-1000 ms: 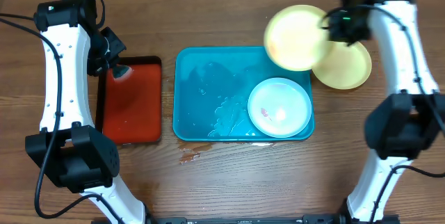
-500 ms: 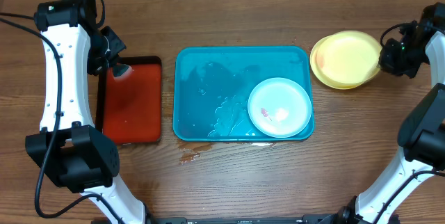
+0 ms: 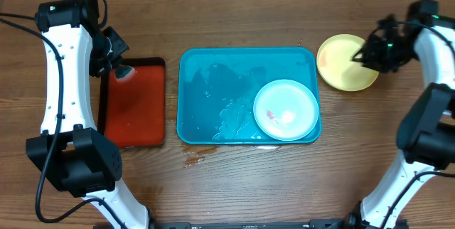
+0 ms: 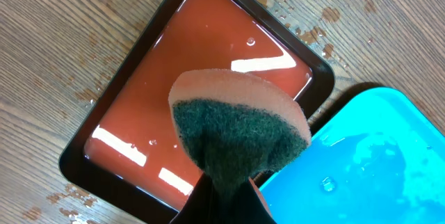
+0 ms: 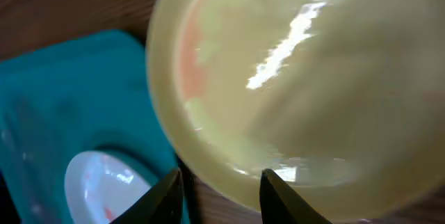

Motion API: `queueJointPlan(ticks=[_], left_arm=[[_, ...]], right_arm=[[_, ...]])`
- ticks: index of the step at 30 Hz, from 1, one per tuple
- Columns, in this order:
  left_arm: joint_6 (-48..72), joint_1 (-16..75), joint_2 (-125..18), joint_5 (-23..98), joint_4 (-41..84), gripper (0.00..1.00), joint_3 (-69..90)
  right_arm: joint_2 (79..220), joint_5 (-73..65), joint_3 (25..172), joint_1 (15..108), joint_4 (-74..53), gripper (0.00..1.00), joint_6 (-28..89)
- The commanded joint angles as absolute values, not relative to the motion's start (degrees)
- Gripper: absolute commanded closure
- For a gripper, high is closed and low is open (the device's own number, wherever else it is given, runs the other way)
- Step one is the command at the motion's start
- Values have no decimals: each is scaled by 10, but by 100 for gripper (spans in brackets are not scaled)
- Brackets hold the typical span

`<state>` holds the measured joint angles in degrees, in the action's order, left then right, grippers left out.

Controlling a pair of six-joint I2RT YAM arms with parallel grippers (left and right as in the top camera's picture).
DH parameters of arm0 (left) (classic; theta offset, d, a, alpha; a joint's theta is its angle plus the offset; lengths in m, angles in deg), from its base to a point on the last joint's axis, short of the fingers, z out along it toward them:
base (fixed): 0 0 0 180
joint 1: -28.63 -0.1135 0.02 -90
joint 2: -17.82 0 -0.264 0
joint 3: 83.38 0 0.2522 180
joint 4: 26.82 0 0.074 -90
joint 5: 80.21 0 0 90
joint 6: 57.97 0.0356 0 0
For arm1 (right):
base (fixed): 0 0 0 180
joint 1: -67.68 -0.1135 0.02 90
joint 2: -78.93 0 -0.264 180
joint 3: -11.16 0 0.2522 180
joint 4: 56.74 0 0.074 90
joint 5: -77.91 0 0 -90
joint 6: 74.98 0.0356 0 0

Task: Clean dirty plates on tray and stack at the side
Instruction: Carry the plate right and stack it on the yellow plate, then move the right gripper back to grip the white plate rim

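Observation:
The turquoise tray lies mid-table, wet, with the light blue plate in its front right corner, red smears on it. Two yellow-green plates lie stacked on the table right of the tray; the top one has a faint orange smear. My right gripper hovers open and empty over the stack's right edge; the right wrist view shows its fingers above the yellow plate, with the tray and blue plate beyond. My left gripper is shut on a green-and-orange sponge above the red tray.
A red tray with black rim lies left of the turquoise tray and holds liquid; it also shows in the left wrist view. A small reddish spill marks the table in front of the turquoise tray.
My right gripper carried a yellow-green plate rightward, set it on the other yellow-green plate and let go. It now hovers open over the stack. The left arm has not moved.

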<state>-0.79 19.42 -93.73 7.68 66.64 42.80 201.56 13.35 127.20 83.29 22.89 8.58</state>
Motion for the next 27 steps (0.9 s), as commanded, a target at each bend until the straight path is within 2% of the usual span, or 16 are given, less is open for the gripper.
queueJointPlan(ticks=[1,3,8,9,10,11,16,27], left_arm=[[-4,193,-943,80,664,96,429],[-3,193,-943,80,664,96,429],[-3,193,-943,80,665,96,429],[-3,193,-943,80,665,96,429],[-3,193,-943,80,665,96,429],[-3,193,-943,80,665,96,429],[-3,193,-943,80,664,96,429],[-3,193,-943,84,665,96,429]], right_arm=[[1989,192,1269,765,257,57,-59],[1989,175,1269,729,272,50,-103],[1989,41,1269,644,275,50,-114],[1989,17,1269,632,279,45,-110],[1990,-11,1269,619,284,36,-98],[1990,-30,1269,611,285,34,-85],[1990,-50,1269,594,295,34,-33],[1990,-37,1199,593,248,36,-31]])
